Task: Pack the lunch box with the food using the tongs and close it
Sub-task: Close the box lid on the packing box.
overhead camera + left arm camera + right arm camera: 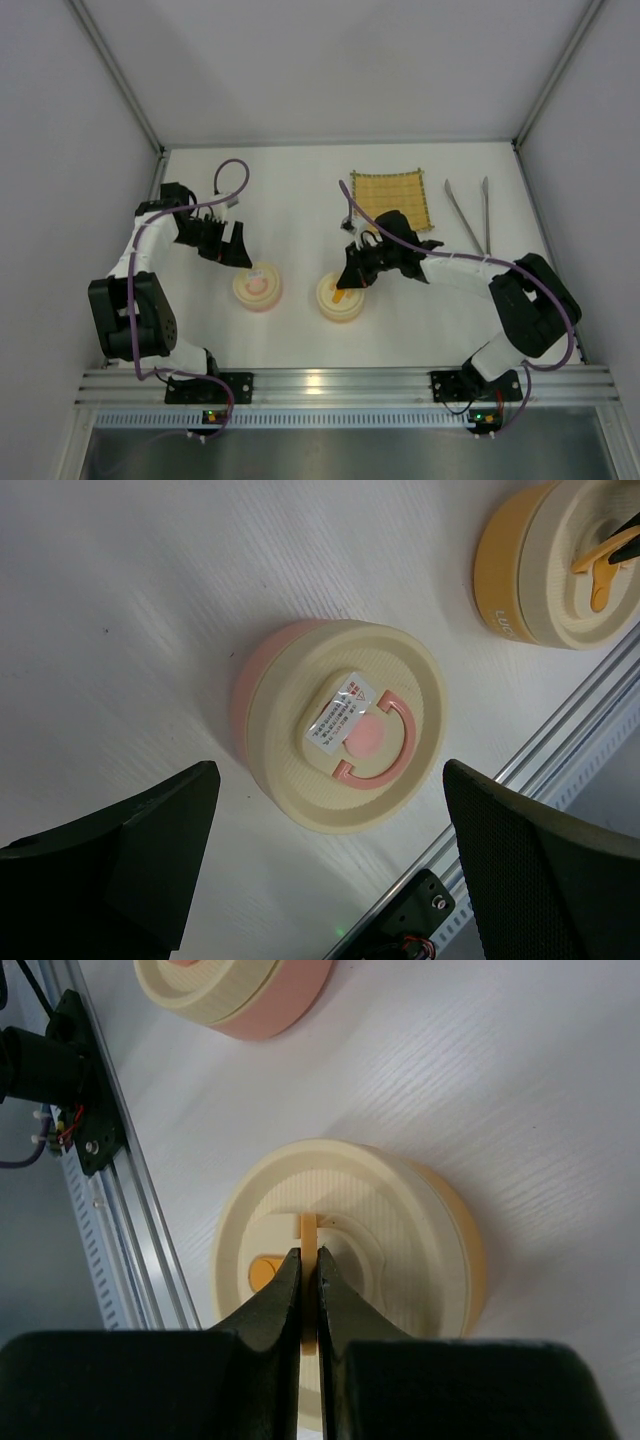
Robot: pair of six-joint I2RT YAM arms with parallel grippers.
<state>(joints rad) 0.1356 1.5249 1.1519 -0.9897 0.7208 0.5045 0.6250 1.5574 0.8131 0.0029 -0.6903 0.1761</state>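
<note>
Two round lunch boxes with cream lids stand side by side near the front of the table. The orange lunch box [340, 297] [400, 1210] has its thin handle [309, 1228] raised upright. My right gripper [352, 281] [309, 1257] is shut on that handle from above. The pink lunch box [257, 287] [345, 725] is closed, with its pink handle lying flat. My left gripper [238, 256] [330, 777] hovers over it, open wide, holding nothing. The silver tongs [468, 213] lie at the back right. The food is out of view.
A yellow woven mat [390, 198] lies at the back, left of the tongs. The aluminium rail [330, 382] [100, 1160] runs along the near table edge, close to both boxes. White walls enclose the table on three sides.
</note>
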